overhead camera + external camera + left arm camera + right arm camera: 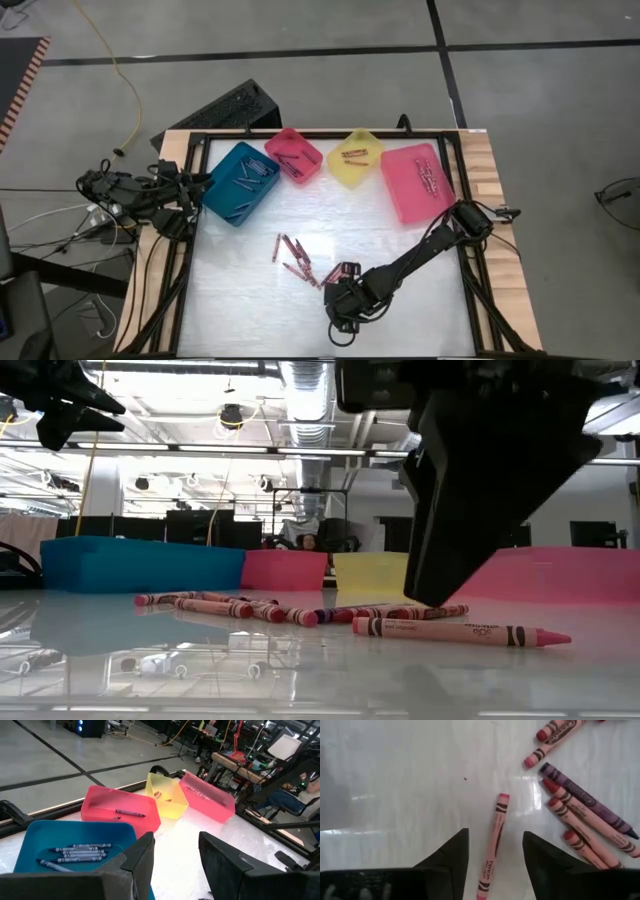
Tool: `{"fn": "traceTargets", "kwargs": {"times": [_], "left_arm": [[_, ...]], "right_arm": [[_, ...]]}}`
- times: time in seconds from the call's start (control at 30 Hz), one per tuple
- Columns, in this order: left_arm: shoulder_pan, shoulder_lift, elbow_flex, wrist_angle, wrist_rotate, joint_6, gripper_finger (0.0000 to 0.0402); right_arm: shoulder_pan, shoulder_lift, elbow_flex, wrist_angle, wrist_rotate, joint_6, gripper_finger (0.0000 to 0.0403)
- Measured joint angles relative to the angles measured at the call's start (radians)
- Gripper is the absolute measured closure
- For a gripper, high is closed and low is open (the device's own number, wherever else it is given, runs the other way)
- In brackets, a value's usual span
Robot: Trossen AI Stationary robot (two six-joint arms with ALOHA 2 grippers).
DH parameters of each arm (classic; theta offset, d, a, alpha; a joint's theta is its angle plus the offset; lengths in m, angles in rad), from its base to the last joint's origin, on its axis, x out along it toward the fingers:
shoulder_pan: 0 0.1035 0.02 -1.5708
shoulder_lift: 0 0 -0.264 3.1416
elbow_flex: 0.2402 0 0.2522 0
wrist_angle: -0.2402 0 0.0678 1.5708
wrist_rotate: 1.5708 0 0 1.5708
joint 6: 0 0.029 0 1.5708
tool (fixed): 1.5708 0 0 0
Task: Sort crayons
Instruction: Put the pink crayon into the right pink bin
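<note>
Several red and pink crayons [297, 256] lie loose on the white table top. One pink crayon [492, 845] lies flat on the table between the fingers of my right gripper [495, 865]. This gripper is open, points steeply down near the table's front [340, 290], and does not touch the crayon. The same crayon [460, 631] shows in the low view below the dark gripper [430, 595]. A purple crayon [587, 802] and several reddish ones lie beside it. My left gripper [175, 865] waits open at the table's far left [195, 190].
Four bins stand in a row along the far edge: teal [240, 182] with grey crayons, small pink [295, 155], yellow [355, 158] and large pink [417, 182]. A black frame [470, 230] borders the table top.
</note>
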Motion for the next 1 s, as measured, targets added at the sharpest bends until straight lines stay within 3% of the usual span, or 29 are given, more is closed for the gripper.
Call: {"fn": "traceTargets", "kwargs": {"times": [0.43, 1.0], "left_arm": [[0.0, 0.0, 0.0, -0.001, 0.0, -0.001, 0.0256], [0.0, 0.0, 0.0, 0.0, 0.0, -0.004, 0.0256]], "right_arm": [[-0.001, 0.0, -0.072, 0.095, -0.028, 0.023, 0.0232], [-0.007, 0.0, -0.071, 0.089, -0.029, 0.025, 0.0258]]}}
